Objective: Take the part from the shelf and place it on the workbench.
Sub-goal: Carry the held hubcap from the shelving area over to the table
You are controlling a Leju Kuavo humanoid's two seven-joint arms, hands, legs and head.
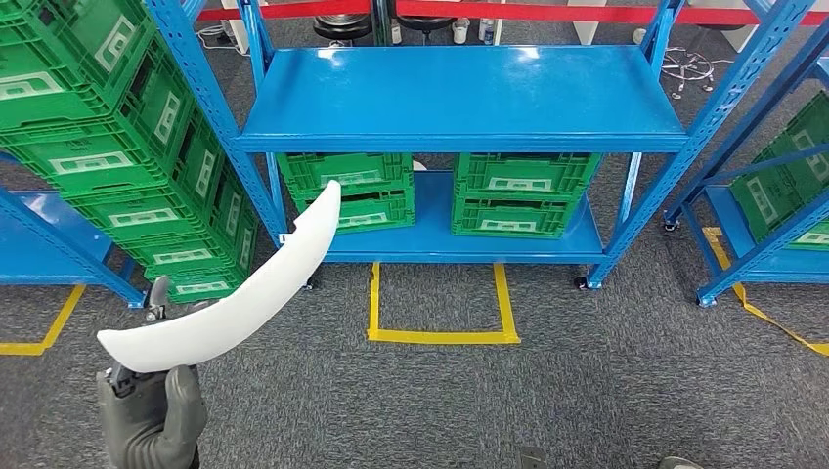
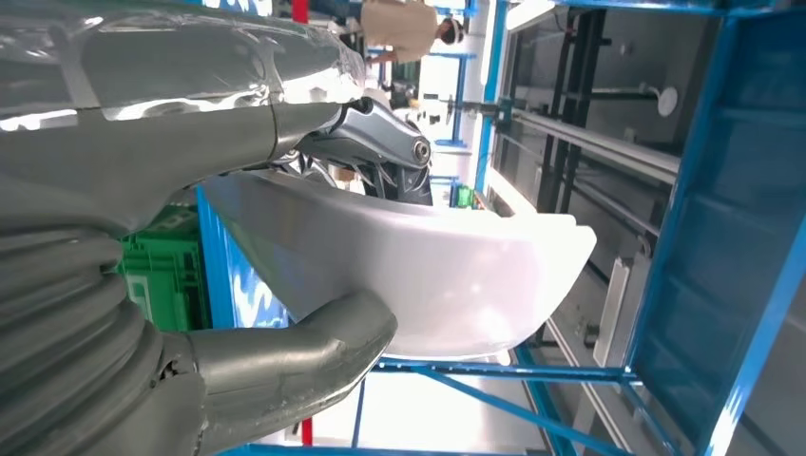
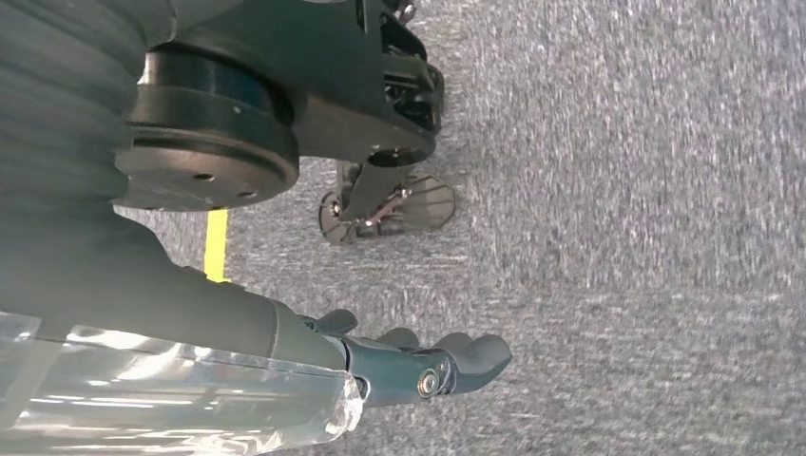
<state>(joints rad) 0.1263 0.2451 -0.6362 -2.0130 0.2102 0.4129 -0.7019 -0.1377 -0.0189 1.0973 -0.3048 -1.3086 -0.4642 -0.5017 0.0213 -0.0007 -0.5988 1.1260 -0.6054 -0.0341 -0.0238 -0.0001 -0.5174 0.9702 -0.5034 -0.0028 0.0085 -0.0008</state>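
Holding the part [image 1: 235, 293] at its wide lower end, your left hand [image 1: 152, 415] sits low at the left of the head view — the long, curved white piece rises from it and tapers toward the blue shelf [image 1: 459, 98]. In the left wrist view the thick grey thumb [image 2: 295, 356] presses under the part's rim while darker fingers [image 2: 375, 142] close over its other side, so the part is clamped between them. Your right hand [image 3: 418, 366] hangs over the grey carpet [image 3: 646, 190], its dark fingers lightly curled with nothing in them. Green crates [image 1: 435, 191] sit on the shelf's lower level, and more are stacked at the left [image 1: 117, 147]. A yellow tape outline [image 1: 440, 308] marks the floor before the shelf.
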